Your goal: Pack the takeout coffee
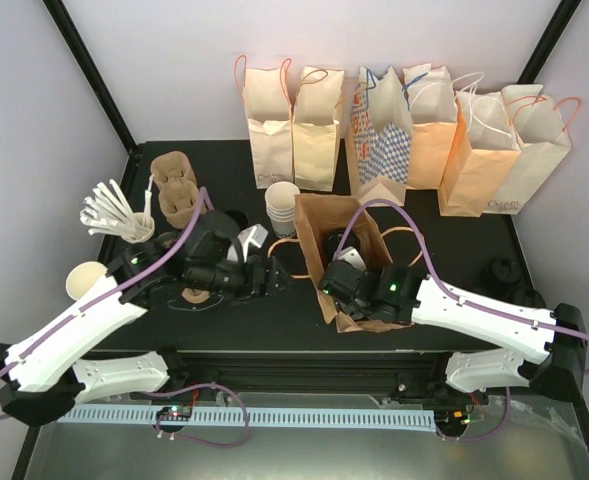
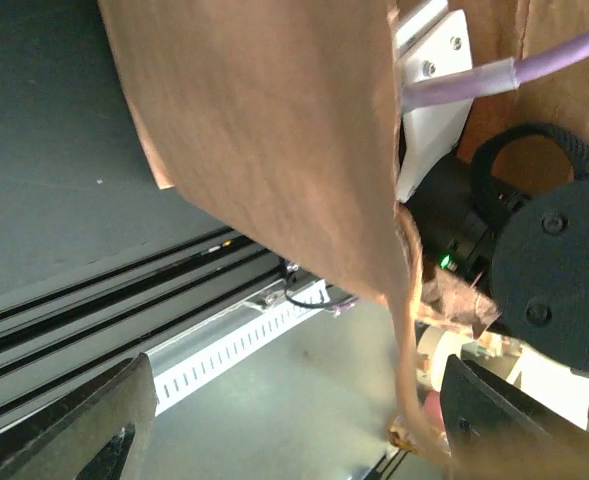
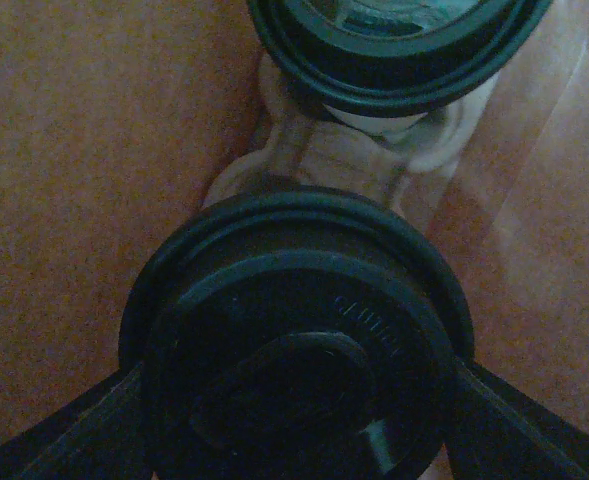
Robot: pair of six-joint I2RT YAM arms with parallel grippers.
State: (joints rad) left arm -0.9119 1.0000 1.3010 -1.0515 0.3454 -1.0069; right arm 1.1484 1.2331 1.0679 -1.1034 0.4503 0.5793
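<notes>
Nearest: left tool (image 1: 274, 278) hovers low over the desk (image 1: 284, 325), just beside the left wall of the open brown bag (image 1: 319, 215). Its fingers (image 2: 94, 420) are spread wide, nothing btwn them. Its wrist cam shows the bag's side and the right arm beyond.

Right tool (image 3: 294, 430) is down inside the bag. Takeout coffee (image 3: 294, 340) sits btwn its fingers, black lid up, filling most of that wrist view. The fingers run in under the lid rim on both sides w/ no gap seen, so it reads as pinching the cup. Can't tell if the cup's base is seated, since the lid hides it. Just beyond, a second lidded cup (image 3: 394, 40) stands in a pulp carrier tray (image 3: 274, 160) on the bag floor.

Progress, as a judgement: mostly done. Coffee is w/in the bag, at or near its carrier slot. Left to do: seat it, let go, pull the right arm out w/o snagging the bag wall or handle. Whether more cups are wanted, can't say.

Farther back: stack of white cups (image 1: 282, 207) behind the bag, then a row of paper bags (image 1: 414, 130) along the back wall, neither arm near them.
</notes>
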